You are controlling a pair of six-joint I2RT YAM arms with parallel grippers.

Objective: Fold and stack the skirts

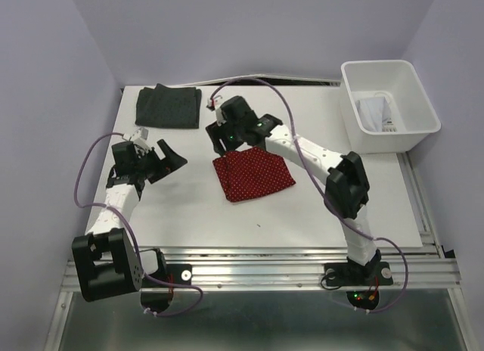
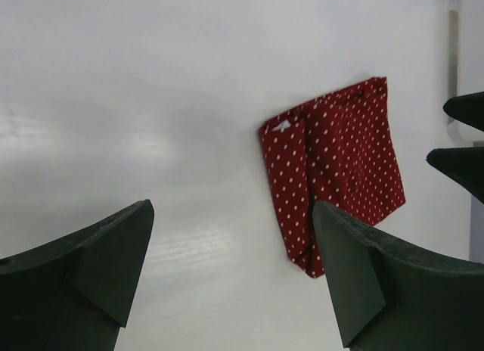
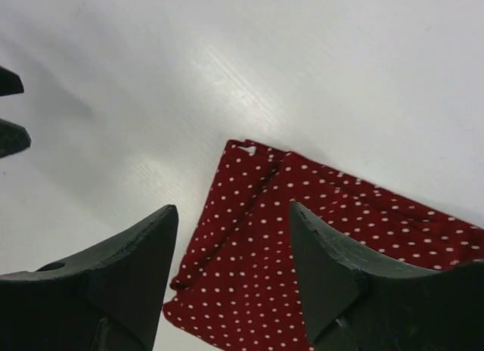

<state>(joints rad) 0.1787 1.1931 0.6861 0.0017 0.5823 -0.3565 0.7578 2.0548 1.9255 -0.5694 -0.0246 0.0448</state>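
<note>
The red skirt with white dots point(image 1: 252, 175) lies folded in a rough square on the middle of the table; it also shows in the left wrist view point(image 2: 340, 162) and the right wrist view point(image 3: 318, 237). The dark charcoal skirt point(image 1: 169, 107) lies folded at the back left. The white skirt point(image 1: 373, 113) lies inside the bin. My right gripper point(image 1: 221, 144) point(image 3: 233, 211) is open and empty, just above the red skirt's back left corner. My left gripper point(image 1: 170, 163) point(image 2: 231, 215) is open and empty over bare table, left of the red skirt.
The white plastic bin point(image 1: 423, 101) stands at the back right, at the table's edge. The table point(image 1: 189, 215) is a white board on a metal frame. Purple walls close in the back and both sides.
</note>
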